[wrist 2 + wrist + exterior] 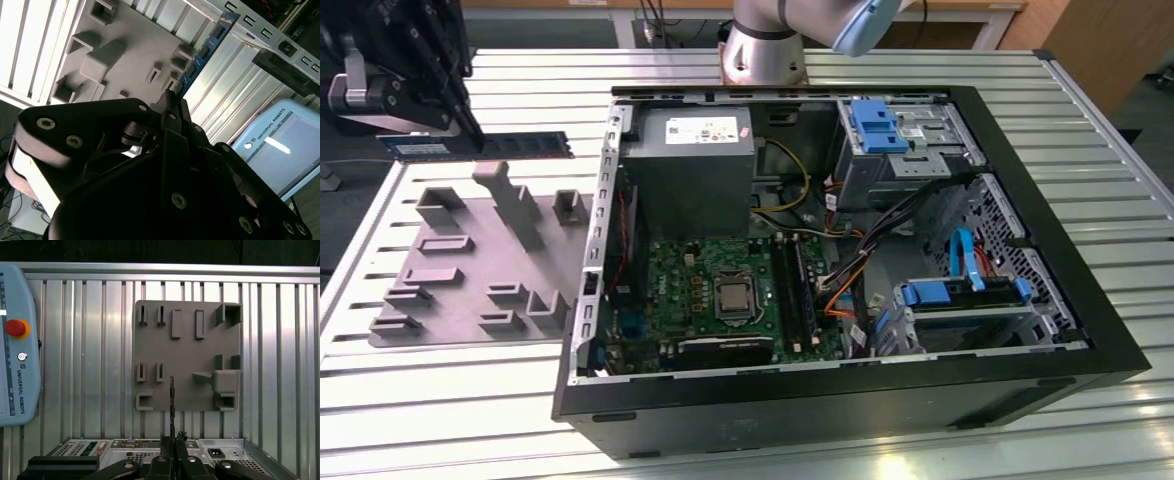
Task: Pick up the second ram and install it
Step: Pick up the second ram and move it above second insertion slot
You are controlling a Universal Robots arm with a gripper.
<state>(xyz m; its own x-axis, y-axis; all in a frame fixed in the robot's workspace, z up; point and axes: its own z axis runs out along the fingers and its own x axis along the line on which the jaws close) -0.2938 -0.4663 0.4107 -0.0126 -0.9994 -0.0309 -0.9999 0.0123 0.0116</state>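
Note:
The second ram (527, 145) is a thin dark blue-green stick held level in the air at the exterior view's far left. It hangs above a grey holder plate (467, 270). My gripper (471, 147) is shut on the stick near its middle. In the second wrist view the ram (202, 52) runs out from my gripper (172, 97) over the holder plate (125, 45). In the first wrist view the ram (172, 400) appears edge-on, rising from my gripper (173, 440) in front of the holder plate (187, 355). Long black slots (791, 285) lie on the motherboard inside the open computer case (1067, 300).
The open case holds a grey power supply (687, 160), blue drive brackets (874, 125) and loose cables. The arm's base (767, 45) stands behind the case. A light blue teach pendant (15, 350) lies on the ribbed metal table (440, 400) beside the holder plate.

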